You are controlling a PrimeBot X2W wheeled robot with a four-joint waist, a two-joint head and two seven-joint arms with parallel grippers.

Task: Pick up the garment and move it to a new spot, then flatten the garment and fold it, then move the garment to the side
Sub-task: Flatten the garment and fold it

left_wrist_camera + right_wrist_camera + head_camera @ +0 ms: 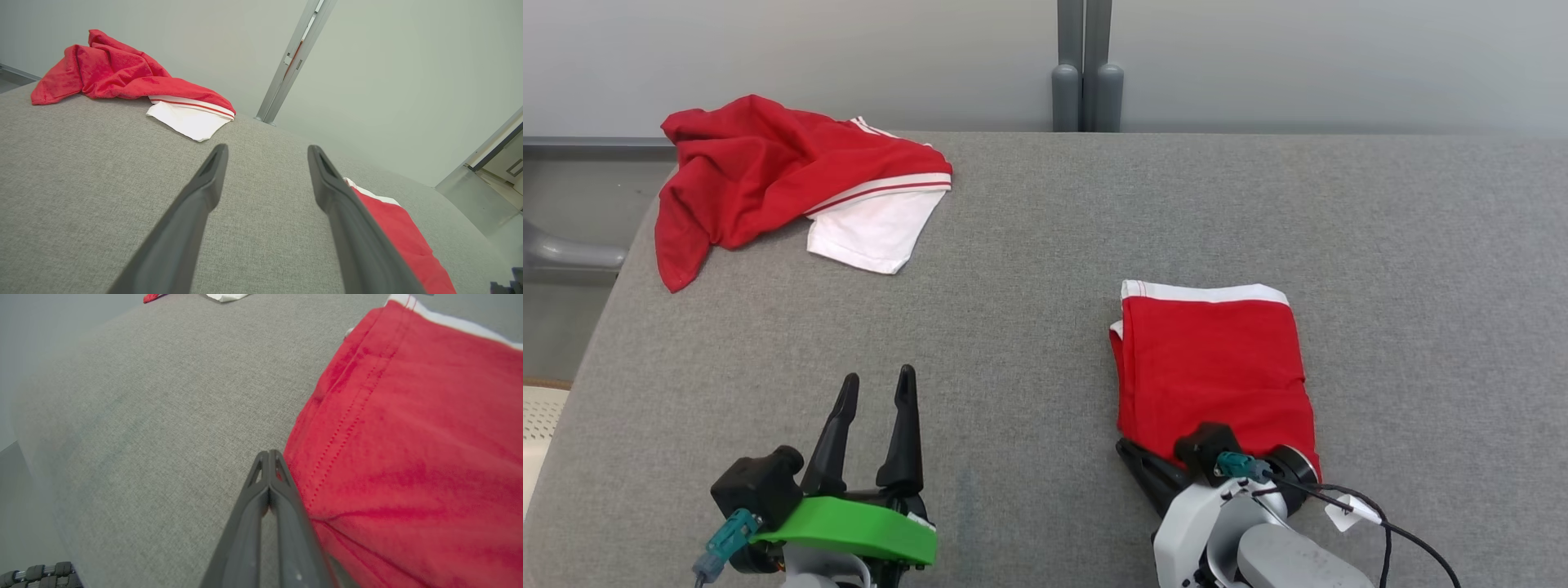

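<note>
The folded garment [1213, 367] lies on the right half of the grey cloth-covered worktop [1045, 245], close to the robot's edge and directly ahead of the right arm. It is a neat, flat red packet, roughly rectangular, with a narrow white band along its far edge. A little white also peeks out at its far-left corner. The top layer is mostly smooth, with a few soft creases toward the near end, and a stitched hem runs along its left side in the right wrist view [408, 437]. It looks slightly longer from near to far than across, so its long axis runs away from the robot. The white-trimmed end points toward the back wall, and the near end drifts a touch to the right. The right end effector [269, 455] is clenched, its two fingers pressed together, with the tips right against the garment's near-left edge. Whether any cloth is caught between them cannot be told. The left end effector [878, 374] hovers released, fingers spread, over bare worktop at lower left, well apart from the packet. A second garment [760, 175], red and white and crumpled, sits at the far-left corner.
</note>
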